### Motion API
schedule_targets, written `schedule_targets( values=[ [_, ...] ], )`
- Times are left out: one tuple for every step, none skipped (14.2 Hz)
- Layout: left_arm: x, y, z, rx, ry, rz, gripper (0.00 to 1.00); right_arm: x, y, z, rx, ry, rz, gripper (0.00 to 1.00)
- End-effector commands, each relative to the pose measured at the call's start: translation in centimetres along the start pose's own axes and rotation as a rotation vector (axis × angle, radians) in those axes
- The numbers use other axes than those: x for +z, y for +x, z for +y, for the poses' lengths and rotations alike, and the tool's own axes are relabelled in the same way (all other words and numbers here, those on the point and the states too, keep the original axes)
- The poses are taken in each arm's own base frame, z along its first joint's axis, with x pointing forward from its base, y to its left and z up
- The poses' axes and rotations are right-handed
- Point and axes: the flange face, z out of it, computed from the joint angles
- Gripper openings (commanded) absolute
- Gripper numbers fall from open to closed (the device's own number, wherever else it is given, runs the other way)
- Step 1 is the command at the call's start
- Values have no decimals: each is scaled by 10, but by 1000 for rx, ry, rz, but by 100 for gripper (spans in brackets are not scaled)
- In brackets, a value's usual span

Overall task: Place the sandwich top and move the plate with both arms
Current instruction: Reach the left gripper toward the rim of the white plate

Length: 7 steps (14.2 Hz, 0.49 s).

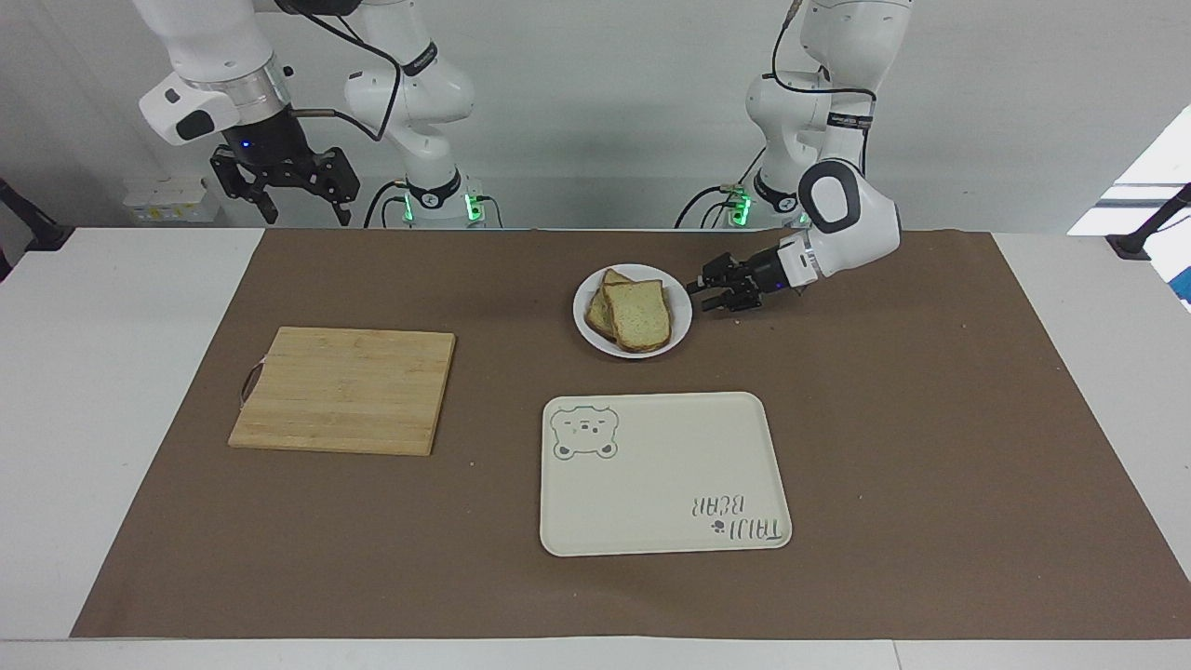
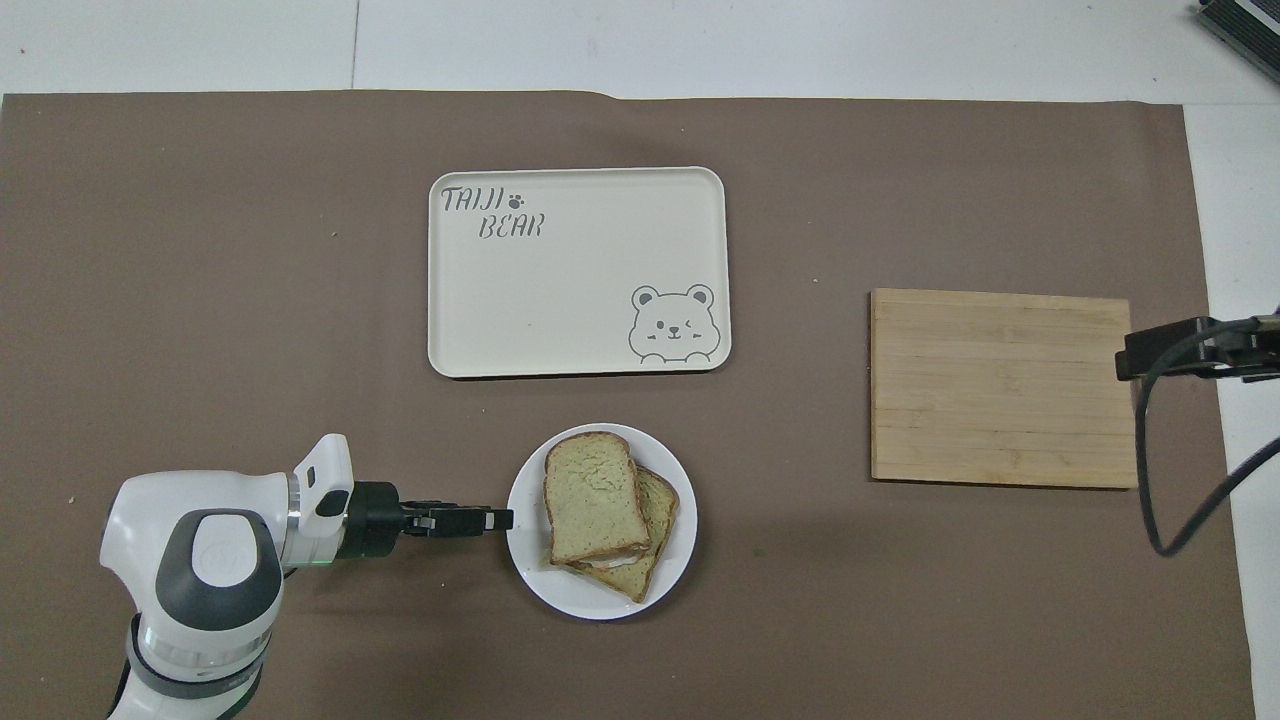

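One plate (image 2: 525, 570), two bread slices (image 2: 592, 497); left fingers (image 1: 696, 294) unclear, right fingers (image 1: 270, 207) apart.

The small round white plate (image 1: 682, 312) is the landmark: plain speckled bread slice (image 1: 638, 314) on it, cream rectangular bear tray (image 1: 662, 475) farther from the robots, bamboo cutting board (image 1: 343, 390) toward the right arm's end.

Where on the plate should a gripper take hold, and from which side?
Probably the plate's bare rim toward the left arm's end, coming in low and sideways as the left gripper does: the sandwich top covers the middle, leaving only the thin rim.
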Motion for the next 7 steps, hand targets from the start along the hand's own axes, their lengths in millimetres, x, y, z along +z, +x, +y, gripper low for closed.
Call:
schedule_targets(
  values=[
    [16, -14, -20, -7, -46, 47, 59, -2, 2, 1, -24, 13, 10, 100],
    [18, -15, -19, -14, -64, 59, 59, -2, 2, 1, -24, 13, 10, 100],
    [19, -17, -17, -13, -83, 52, 59, -2, 2, 1, -24, 13, 10, 100],
    [20, -19, -16, -16, -98, 47, 59, -2, 2, 1, -24, 13, 10, 100],
    [19, -20, -16, -15, -103, 46, 59, -2, 2, 1, -24, 13, 10, 100],
    [20, -20, -15, -12, -107, 42, 58, -2, 2, 1, -24, 13, 10, 100],
    [21, -21, -15, -12, -109, 40, 57, -2, 2, 1, -24, 13, 10, 100]
  ],
)
